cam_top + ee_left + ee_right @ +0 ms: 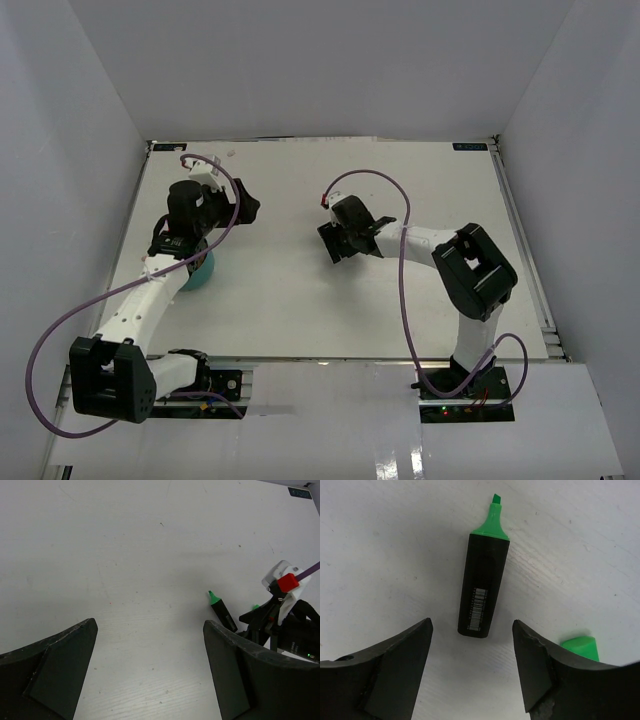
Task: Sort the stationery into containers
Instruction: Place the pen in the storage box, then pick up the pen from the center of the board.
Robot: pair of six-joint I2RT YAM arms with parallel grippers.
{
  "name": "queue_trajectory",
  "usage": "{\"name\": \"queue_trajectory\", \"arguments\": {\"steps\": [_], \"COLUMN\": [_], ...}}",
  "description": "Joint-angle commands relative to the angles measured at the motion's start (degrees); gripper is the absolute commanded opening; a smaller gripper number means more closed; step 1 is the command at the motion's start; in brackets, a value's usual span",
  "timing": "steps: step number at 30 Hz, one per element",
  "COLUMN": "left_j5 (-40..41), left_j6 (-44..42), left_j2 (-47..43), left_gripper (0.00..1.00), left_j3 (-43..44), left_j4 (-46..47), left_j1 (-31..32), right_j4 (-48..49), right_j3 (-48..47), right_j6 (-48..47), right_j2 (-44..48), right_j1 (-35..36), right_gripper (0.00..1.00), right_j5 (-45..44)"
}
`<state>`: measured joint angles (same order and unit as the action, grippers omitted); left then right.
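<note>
A black marker (482, 590) with a bare green tip lies flat on the white table, its butt end just ahead of my right gripper (472, 625). That gripper is open, with nothing between its fingers. A loose green cap (580, 647) lies beside the right finger. In the left wrist view the same marker (222, 612) lies ahead and to the right, next to the right arm's head. My left gripper (150, 625) is open over bare table. The teal tub (203, 272) shows partly under the left arm, on the near side of the left gripper (245, 205). The right gripper (335, 248) hides the marker from above.
White walls enclose the table (300, 310) on three sides. Purple cables (400, 270) loop off both arms. The right arm's head with a red connector (287, 582) stands close to the marker in the left wrist view.
</note>
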<state>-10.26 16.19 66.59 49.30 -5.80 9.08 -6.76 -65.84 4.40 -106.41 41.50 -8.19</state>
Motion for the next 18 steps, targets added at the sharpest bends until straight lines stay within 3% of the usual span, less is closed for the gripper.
{"name": "queue_trajectory", "arguments": {"steps": [1, 2, 9, 13, 18], "left_j5": [-2.65, -3.01, -5.47, -6.79, -11.95], "left_j6": [0.78, 0.78, 1.57, 2.27, 5.25], "left_j2": [-0.67, -0.58, -0.05, 0.65, 1.17], "left_gripper": [0.98, 0.98, 0.98, 0.98, 0.98], "left_j3": [0.18, 0.36, 0.45, 0.45, -0.17], "left_j4": [-0.09, -0.17, 0.0, 0.27, 1.67], "left_j1": [0.41, 0.41, 0.5, 0.59, 0.59], "right_j4": [0.88, 0.88, 1.4, 2.37, 3.07], "right_j3": [-2.62, -2.71, -1.39, 0.62, 5.01], "right_j6": [1.57, 1.75, 2.1, 2.1, 2.98], "right_j2": [-1.43, -1.78, -2.75, -2.14, 1.72], "right_j1": [0.08, 0.16, 0.08, 0.16, 0.16], "right_gripper": [0.7, 0.64, 0.49, 0.28, 0.11], "right_j5": [0.19, 0.1, -0.34, -0.6, -0.25]}}
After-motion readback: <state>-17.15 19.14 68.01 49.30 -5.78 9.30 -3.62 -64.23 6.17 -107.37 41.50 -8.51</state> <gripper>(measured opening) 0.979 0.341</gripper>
